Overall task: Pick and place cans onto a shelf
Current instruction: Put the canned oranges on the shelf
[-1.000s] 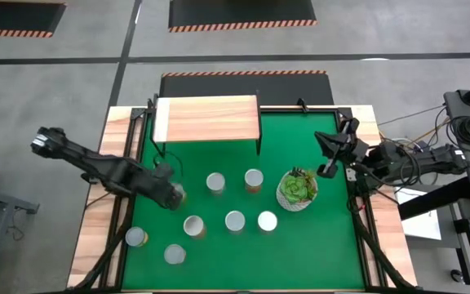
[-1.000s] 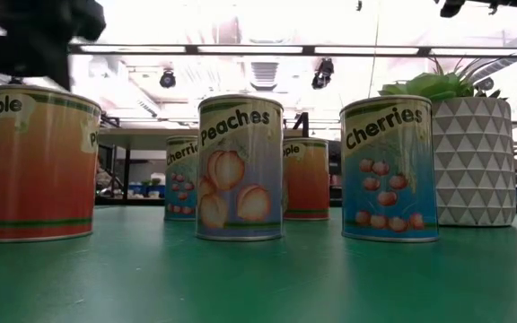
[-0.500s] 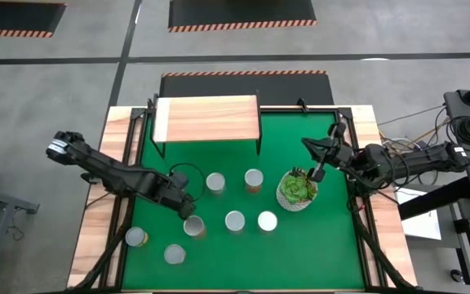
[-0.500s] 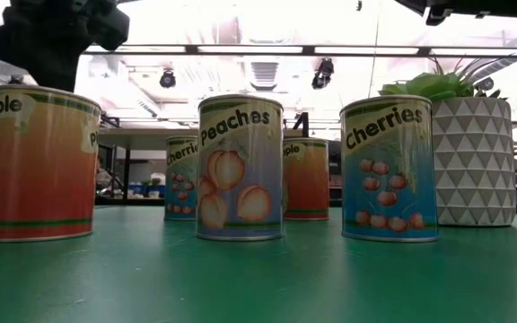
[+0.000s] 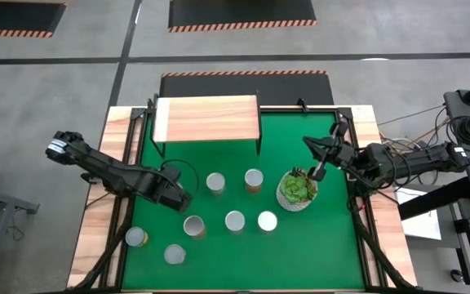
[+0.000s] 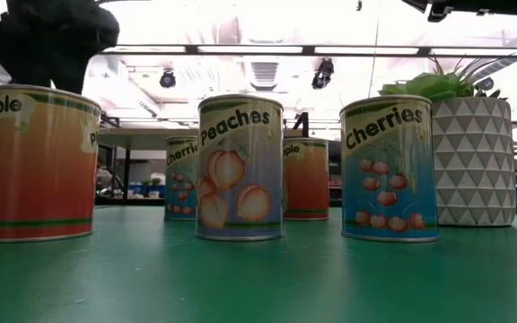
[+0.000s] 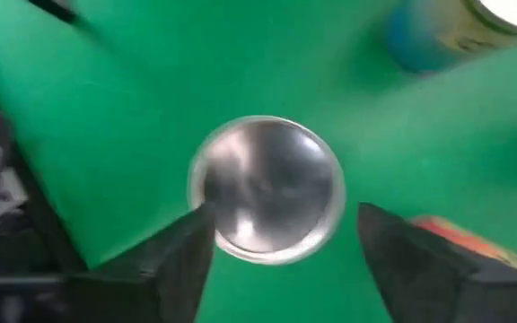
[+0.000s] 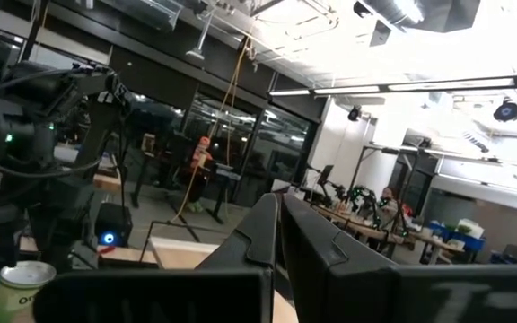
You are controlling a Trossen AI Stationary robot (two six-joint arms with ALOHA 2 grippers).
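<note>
Several cans stand upright on the green mat (image 5: pixel 317 245). Nearest my left gripper is a can hidden in the low view by the orange-label can (image 5: pixel 193 226) at the left. My left gripper (image 7: pixel 285 247) hovers open just over this can's silvery top (image 7: pixel 266 188), one finger off each side of the rim. The shelf (image 5: pixel 206 118), a light-wood board on black legs, stands at the mat's far edge with nothing on it. My right gripper (image 5: pixel 315 159) waits shut, raised above the mat's right side by the plant.
A white pot with a green plant (image 5: pixel 297 189) stands right of the cans. Two cans (image 5: pixel 215 182) (image 5: pixel 254 180) stand farther back, three (image 5: pixel 234 221) (image 5: pixel 268 221) in the near row, two more (image 5: pixel 136 238) (image 5: pixel 175 255) at the near left.
My left gripper has shifted a little toward the table's right and near edges, settling over the can behind the orange-label can, and has opened. My right gripper has reached a little toward the table's left, nearer the plant. No can has moved.
</note>
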